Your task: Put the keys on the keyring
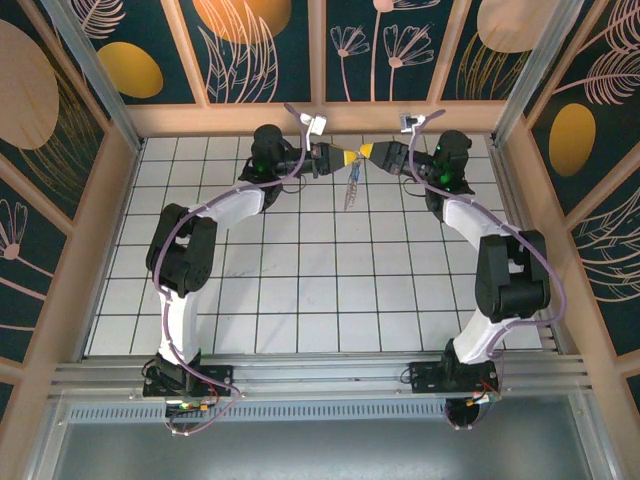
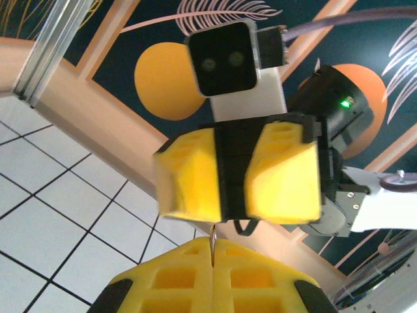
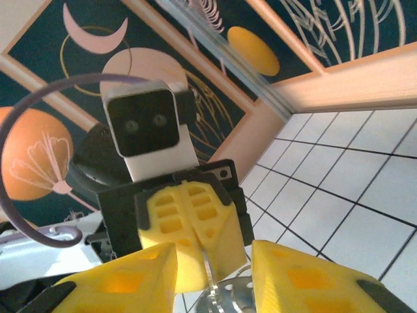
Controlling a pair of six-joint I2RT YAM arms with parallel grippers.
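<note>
High over the far tiles my two grippers meet tip to tip. My left gripper (image 1: 346,158) (image 2: 214,251) is shut on the thin metal ring (image 2: 214,236) of the keyring, which stands edge-on out of its yellow fingertips. My right gripper (image 1: 367,152) (image 3: 215,267) faces it with its fingers open. The ring's edge (image 3: 208,270) stands in that gap, touching neither pad. A silver metal piece with small holes (image 3: 236,297) lies just below it. In the top view a small bluish-silver thing, the key (image 1: 350,190), dangles under the meeting point. The brown strap cannot be made out.
White tiled floor (image 1: 330,290) spreads under both arms. Wooden rails (image 1: 320,118) and dark patterned panels wall it at the back and sides. Purple cables (image 1: 300,120) loop from each wrist. An aluminium rail (image 1: 320,375) carries the arm bases at the near edge.
</note>
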